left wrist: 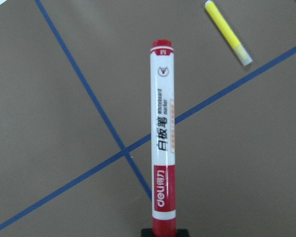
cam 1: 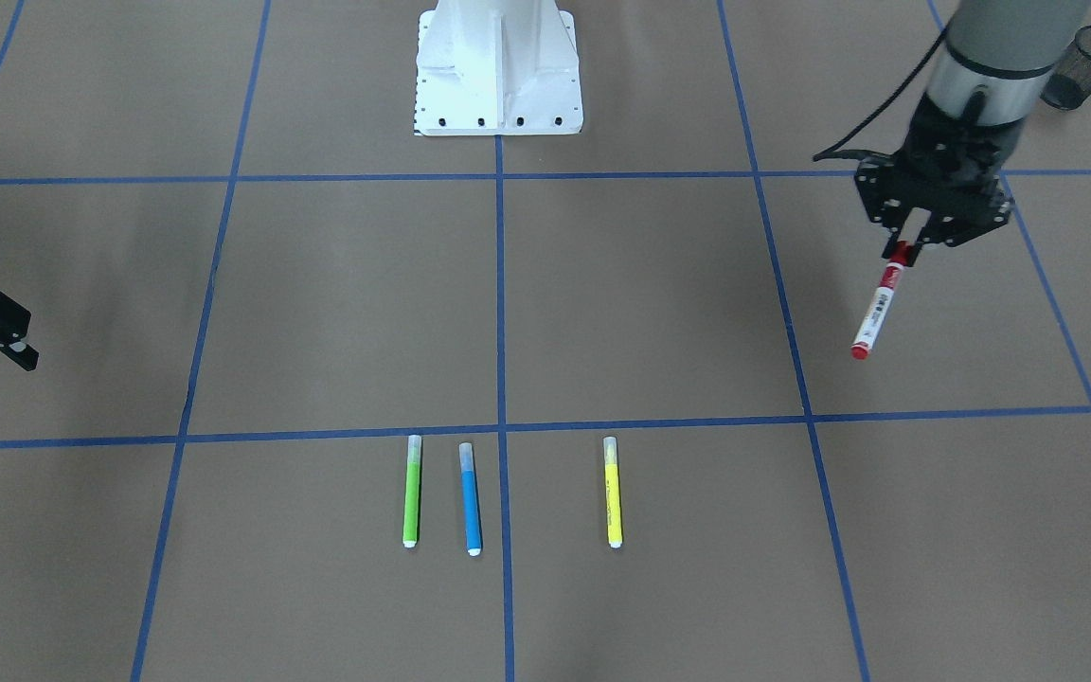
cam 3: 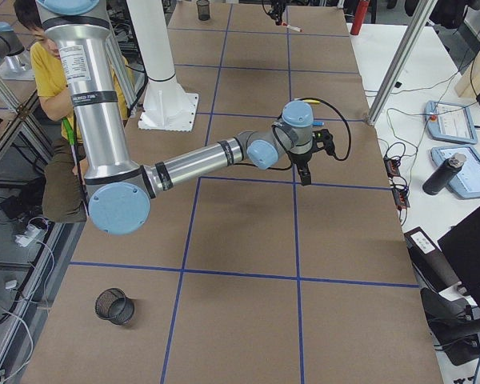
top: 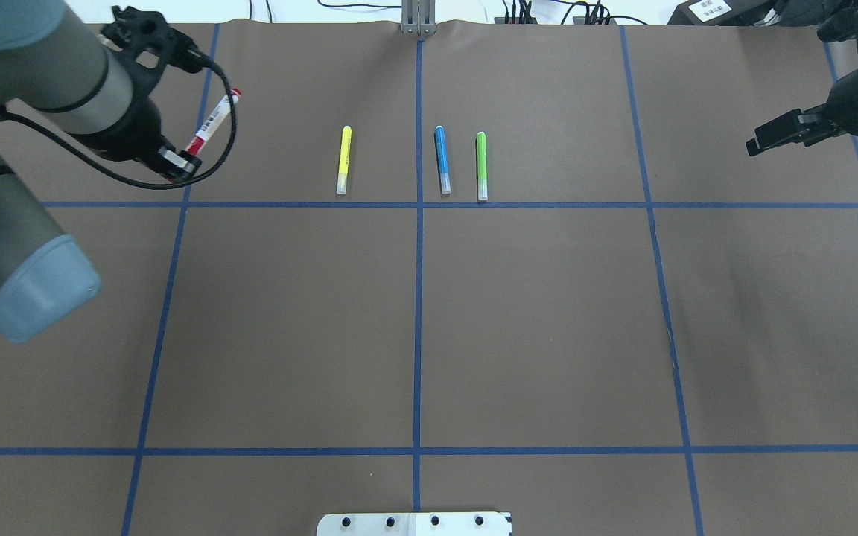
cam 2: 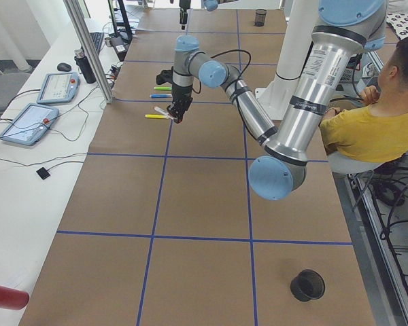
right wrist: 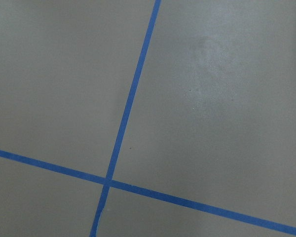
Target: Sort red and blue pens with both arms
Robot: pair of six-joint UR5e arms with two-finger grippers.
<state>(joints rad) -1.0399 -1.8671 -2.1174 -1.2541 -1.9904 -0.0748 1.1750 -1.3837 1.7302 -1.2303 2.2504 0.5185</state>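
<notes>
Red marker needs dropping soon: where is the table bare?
Bare: the square under the left end effector holding the red marker, beside the yellow marker; the middle row up to the white pedestal base. Crowded: the far row, where blue marker and green marker lie close.

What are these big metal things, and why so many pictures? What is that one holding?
They are a robot's left arm and right arm, with pincer hands called grippers. Four cameras watch the table from the front, above and both ends; two small ones ride on the wrists. The left gripper holds a red marker by its cap. On the brown table lie a green marker, a blue marker and a yellow marker, side by side. The right gripper holds nothing.
</notes>
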